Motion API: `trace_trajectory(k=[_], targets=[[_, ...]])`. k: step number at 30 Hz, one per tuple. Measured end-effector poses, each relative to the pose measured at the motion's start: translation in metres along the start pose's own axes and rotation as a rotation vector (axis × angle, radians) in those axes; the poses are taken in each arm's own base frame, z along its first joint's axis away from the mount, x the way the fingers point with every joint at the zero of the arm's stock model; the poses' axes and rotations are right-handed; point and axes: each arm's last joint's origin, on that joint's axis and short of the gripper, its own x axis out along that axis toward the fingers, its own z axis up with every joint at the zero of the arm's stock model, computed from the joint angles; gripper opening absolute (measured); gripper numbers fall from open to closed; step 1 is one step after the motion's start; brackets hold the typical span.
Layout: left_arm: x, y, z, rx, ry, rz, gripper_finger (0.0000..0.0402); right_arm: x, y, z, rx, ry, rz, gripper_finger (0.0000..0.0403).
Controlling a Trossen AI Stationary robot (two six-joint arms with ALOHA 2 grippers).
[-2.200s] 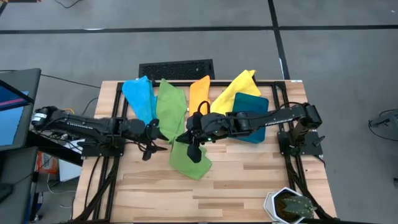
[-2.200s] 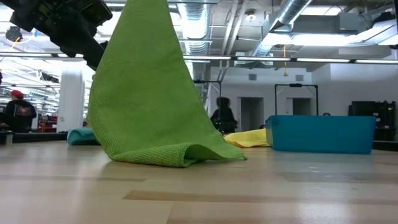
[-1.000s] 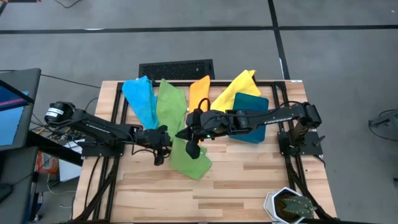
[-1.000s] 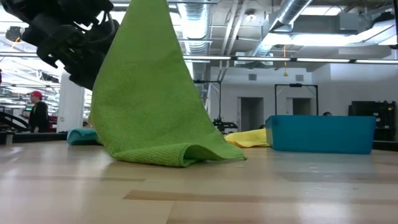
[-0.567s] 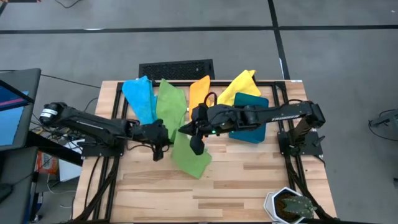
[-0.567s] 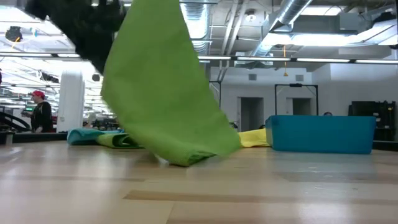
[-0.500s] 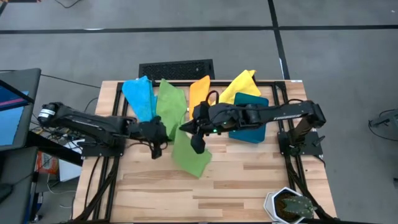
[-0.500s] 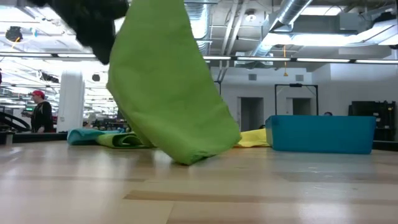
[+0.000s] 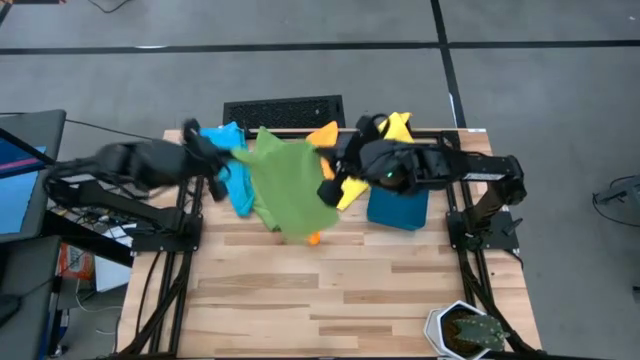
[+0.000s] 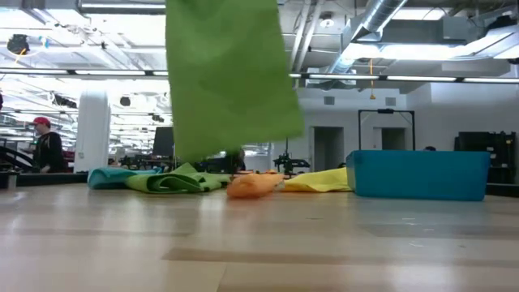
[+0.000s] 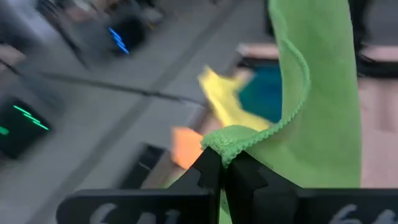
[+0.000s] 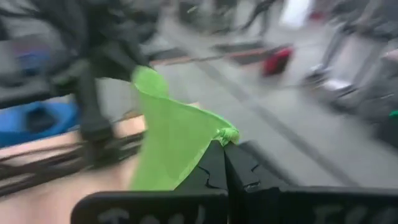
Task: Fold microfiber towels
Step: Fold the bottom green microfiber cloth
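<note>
Green towel hangs mid-frame above the table, corners pinched by closed left gripper and right gripper.

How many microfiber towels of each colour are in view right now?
Green microfiber towels: 2, one lifted, one lying flat
Light blue microfiber towel: 1
Orange microfiber towel: 1, partly hidden
Yellow microfiber towel: 1
Total: 5
</note>
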Motion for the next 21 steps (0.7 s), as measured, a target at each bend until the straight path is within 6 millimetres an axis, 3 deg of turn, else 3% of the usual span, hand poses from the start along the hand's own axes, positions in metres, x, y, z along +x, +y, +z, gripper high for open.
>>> trace_trajectory(k=[6, 9, 12, 16, 21], targets=[[-0.017, 0.027, 0.036, 0.120, -0.048, 0.120, 0.0000, 0.003, -0.025, 0.014, -0.014, -0.048, -0.116, 0.0003], [-0.013, 0.027, 0.039, 0.118, 0.007, 0.094, 0.0000, 0.004, -0.027, 0.015, -0.014, -0.056, -0.123, 0.0003], [-0.005, 0.020, 0.028, 0.104, 0.145, 0.018, 0.0000, 0.004, -0.019, 0.008, -0.017, -0.021, -0.085, 0.0003], [0.007, 0.004, 0.002, 0.003, 0.424, -0.103, 0.0000, 0.009, 0.007, -0.024, -0.020, 0.118, -0.028, 0.0003], [0.018, -0.031, -0.033, -0.125, 0.666, -0.175, 0.0000, 0.001, 0.053, -0.084, 0.003, 0.342, 0.042, 0.0003]])
